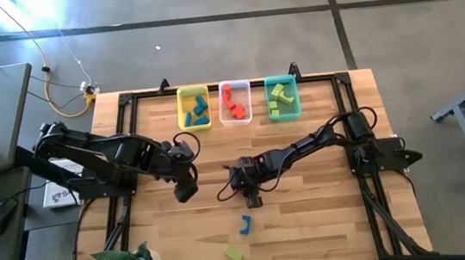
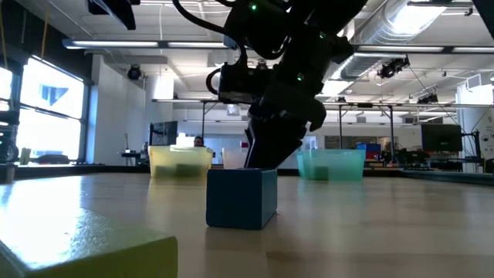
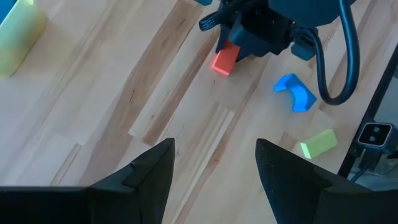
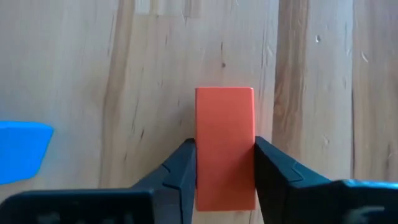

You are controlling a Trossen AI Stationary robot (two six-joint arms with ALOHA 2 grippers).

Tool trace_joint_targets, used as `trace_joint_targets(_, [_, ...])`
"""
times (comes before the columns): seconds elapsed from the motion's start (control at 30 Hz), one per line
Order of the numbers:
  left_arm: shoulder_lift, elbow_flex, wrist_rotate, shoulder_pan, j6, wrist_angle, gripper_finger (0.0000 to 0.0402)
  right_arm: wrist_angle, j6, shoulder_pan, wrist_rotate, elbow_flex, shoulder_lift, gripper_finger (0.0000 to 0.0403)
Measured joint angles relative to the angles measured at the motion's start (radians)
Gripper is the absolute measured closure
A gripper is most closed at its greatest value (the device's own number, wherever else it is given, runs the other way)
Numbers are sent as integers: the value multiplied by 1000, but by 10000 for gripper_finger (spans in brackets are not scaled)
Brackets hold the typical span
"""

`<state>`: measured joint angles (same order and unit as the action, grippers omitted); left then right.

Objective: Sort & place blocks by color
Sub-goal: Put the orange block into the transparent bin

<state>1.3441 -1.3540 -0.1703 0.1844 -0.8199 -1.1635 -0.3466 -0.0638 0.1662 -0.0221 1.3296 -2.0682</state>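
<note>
Right wrist view shows the right gripper (image 4: 224, 168) clamped on a red-orange rectangular block (image 4: 224, 140) — both dark fingers (image 4: 180, 174) press its long sides while it lies on the light wooden table (image 1: 328, 215) near the middle. Just beside it toward the front edge lies a blue arch-shaped block (image 1: 244, 225), and farther on a yellow-green bar block (image 1: 233, 254). At the far edge stand three bins — a yellow bin (image 1: 183, 109) with blue blocks, a clear bin (image 1: 244, 103) with red-orange ones, a teal bin (image 1: 290, 85) with yellow-green ones. The left gripper (image 3: 214, 168) hangs nearby with its fingers wide apart, holding nothing.
</note>
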Motion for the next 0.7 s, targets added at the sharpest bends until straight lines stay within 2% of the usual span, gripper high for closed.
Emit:
trace_joint_targets(0.03, [0, 0, 0, 0, 0, 3, 188, 0, -6, -2, -4, 0, 0, 303])
trace_joint_targets(0.4, [0, 0, -1, 0, 0, 7, 188, -20, 18, -64, -57, -7, 51, 304])
trace_joint_targets(0.7, [0, 1, -2, 0, -37, 14, 188, 17, 81, -214, 30, -4, 169, 304])
